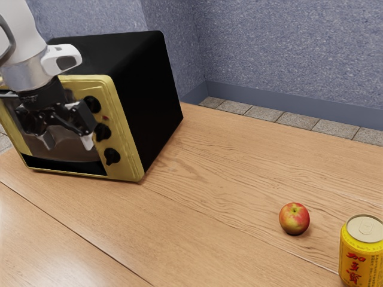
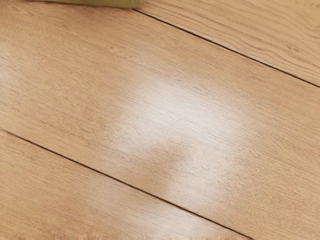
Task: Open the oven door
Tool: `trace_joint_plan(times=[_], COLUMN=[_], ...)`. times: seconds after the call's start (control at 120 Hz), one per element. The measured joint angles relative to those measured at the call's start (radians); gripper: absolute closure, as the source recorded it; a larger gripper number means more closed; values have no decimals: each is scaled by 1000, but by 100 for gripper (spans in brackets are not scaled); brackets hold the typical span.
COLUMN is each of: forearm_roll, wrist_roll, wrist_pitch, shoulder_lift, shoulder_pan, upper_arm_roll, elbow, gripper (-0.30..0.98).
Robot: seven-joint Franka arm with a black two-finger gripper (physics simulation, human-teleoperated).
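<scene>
Jaws stand open before the oven door (image 1: pixel 69 153); a yellow can (image 1: pixel 361 260) reads "加多寶"

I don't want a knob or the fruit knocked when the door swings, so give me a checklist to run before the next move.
1. Jaws open: ok, they stand apart.
2. Nothing between the jaws: ok, they are empty.
3. Grip on the door: not ok, the jaws have hold of nothing.
4. Gap between jaws and middle knob: cannot tell; they look close in the exterior view, but depth is unclear.
5. Apple and can out of the swing: ok, probably; both stand well off toward the exterior view's right.
</scene>
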Motion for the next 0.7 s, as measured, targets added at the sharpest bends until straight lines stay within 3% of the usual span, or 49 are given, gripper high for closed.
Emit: trace_joint_plan(times=[0.125, 0.183, 0.242, 0.3, 0.442, 0.533, 0.7], forearm_roll=[34, 27, -27, -109, -254, -302, -372], wrist_roll=[-114, -159, -201, -255, -423, -511, -645], wrist_pitch=[-10, 6, 82, 189, 457, 591, 748], shoulder_lift=[-66, -124, -147, -151, -127, -151, -8], shoulder_pan=[30, 147, 310, 384, 425, 492, 555], upper_arm_roll=[4, 4, 4, 4, 3, -34, -96], elbow=[-64, -133, -202, -232, -246, -297, -199], gripper=[0, 0, 0, 0, 0, 0, 0])
